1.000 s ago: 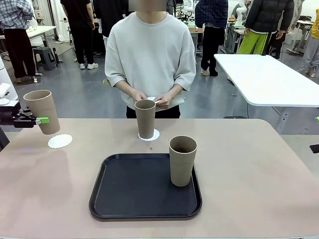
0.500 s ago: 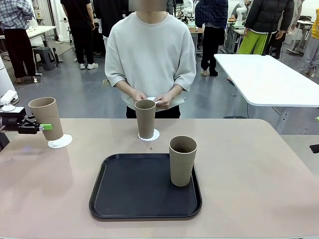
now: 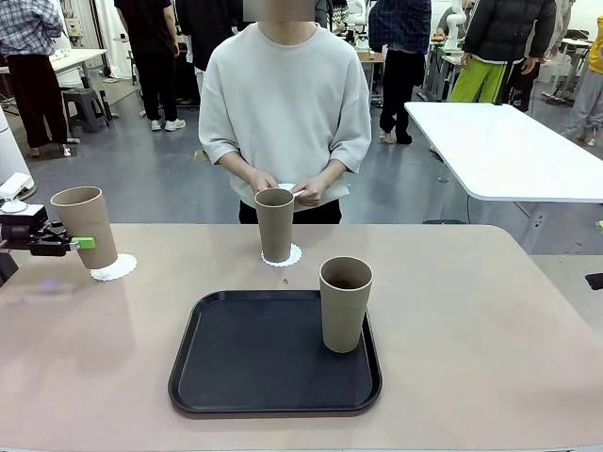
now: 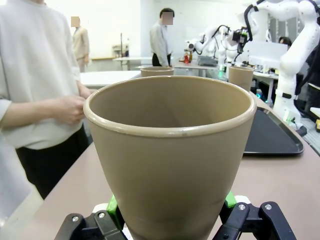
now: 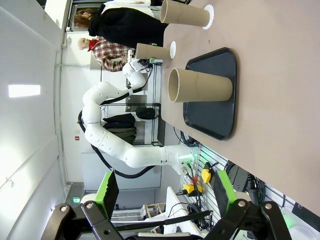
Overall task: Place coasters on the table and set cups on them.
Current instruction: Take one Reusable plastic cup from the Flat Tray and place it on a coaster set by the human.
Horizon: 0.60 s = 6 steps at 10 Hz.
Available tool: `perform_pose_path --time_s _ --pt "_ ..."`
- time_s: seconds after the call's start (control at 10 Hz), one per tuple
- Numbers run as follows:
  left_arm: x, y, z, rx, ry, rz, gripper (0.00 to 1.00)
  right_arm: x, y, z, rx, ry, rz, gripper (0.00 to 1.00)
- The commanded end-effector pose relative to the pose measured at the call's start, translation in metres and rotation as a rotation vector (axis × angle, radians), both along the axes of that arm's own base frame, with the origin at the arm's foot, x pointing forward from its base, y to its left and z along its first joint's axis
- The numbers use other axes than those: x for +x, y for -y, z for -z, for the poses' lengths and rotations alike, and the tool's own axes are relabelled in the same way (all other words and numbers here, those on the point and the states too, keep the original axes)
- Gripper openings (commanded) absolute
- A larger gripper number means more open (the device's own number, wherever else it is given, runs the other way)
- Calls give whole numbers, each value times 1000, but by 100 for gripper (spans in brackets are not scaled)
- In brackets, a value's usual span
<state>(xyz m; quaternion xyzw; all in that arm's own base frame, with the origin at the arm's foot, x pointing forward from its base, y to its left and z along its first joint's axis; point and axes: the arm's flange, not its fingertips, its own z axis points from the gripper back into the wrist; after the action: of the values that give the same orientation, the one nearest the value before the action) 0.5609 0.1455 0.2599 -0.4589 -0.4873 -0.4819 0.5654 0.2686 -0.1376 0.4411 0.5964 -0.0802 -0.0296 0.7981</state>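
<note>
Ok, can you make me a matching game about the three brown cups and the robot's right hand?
1. left tan matte tumbler
2. middle tan tumbler
3. nearest tan tumbler
4. robot's right hand

A. on the black rounded-square tray
B. open, empty
C. gripped by the robot's left hand
D. standing free on a white lacy paper coaster

Pairs: 1-C, 2-D, 3-A, 4-B.

Table (image 3: pixel 499 330) lies open right of the tray (image 3: pixel 188 377); a cup (image 3: pixel 275 226) stands behind.
</note>
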Motion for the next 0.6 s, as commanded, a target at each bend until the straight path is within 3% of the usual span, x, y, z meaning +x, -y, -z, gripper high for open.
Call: perform_pose_path --time_s 0.0,0.4,0.5 --pt "1 1 0 6 2 -6 85 1 0 0 8 2 3 100" --pt "0 0 1 1 -2 -2 85 1 0 0 8 2 3 100" --pt "2 1 6 -11 26 -15 85 1 0 0 8 2 3 100"
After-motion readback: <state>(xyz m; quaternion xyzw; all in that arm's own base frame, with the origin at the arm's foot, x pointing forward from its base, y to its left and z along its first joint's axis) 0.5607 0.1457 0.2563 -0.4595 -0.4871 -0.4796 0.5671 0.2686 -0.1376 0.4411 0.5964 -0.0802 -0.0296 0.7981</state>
